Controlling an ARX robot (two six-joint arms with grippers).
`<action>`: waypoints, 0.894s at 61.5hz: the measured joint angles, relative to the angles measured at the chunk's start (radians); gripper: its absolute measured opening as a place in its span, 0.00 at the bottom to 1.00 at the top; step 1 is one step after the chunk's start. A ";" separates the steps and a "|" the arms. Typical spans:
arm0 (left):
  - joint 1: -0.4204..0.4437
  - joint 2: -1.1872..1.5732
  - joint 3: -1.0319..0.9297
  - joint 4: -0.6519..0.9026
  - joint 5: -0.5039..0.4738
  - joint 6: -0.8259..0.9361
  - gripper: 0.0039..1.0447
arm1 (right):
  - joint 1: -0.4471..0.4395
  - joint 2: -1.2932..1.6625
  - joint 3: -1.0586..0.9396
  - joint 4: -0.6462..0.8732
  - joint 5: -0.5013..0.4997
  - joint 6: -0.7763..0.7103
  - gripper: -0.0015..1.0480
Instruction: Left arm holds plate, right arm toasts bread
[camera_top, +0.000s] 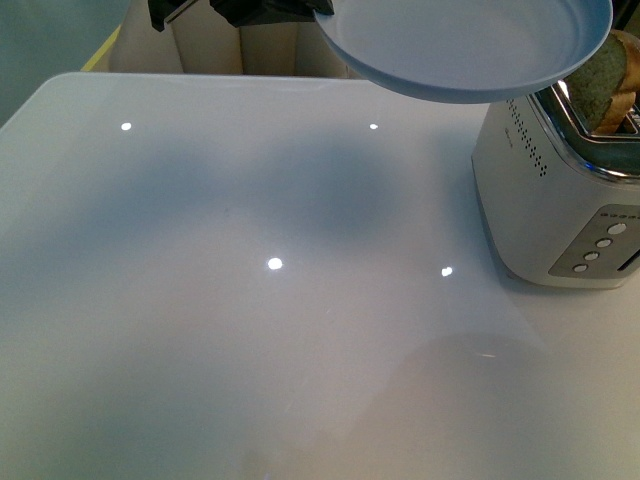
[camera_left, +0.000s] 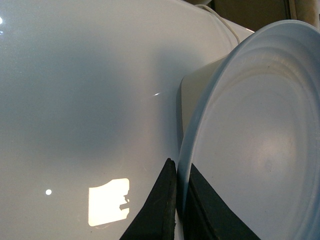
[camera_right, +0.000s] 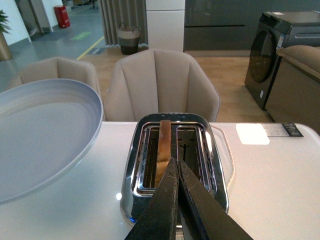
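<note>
L gripper (camera_left: 177, 169) is pinching plate (camera_top: 470, 55) rim, holding it aloft at 1 o'clock beside toaster (camera_top: 540, 200). Bread (camera_right: 164, 142) is standing in slot. R gripper (camera_right: 174, 165) is hovering over it, fingers pressed together. Bread's prob. light and crumbly, so grip crust edge gently.

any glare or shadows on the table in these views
Front view: small bright light spots glint on the glossy table, with a broad soft shadow across its middle. Left wrist view: a bright squarish reflection and a large dim shadow on the table; the plate has a soft glare patch on its right part. Right wrist view: even light, one white glare patch on the table beside the toaster.
</note>
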 joint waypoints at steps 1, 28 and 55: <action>0.000 0.000 0.000 0.000 0.000 0.000 0.03 | 0.000 -0.011 -0.010 -0.001 0.000 0.000 0.02; -0.003 -0.002 -0.006 0.000 -0.003 0.001 0.03 | 0.000 -0.231 -0.144 -0.087 0.002 0.000 0.02; -0.005 -0.002 -0.006 0.000 -0.006 0.003 0.03 | 0.001 -0.415 -0.214 -0.181 0.002 0.000 0.02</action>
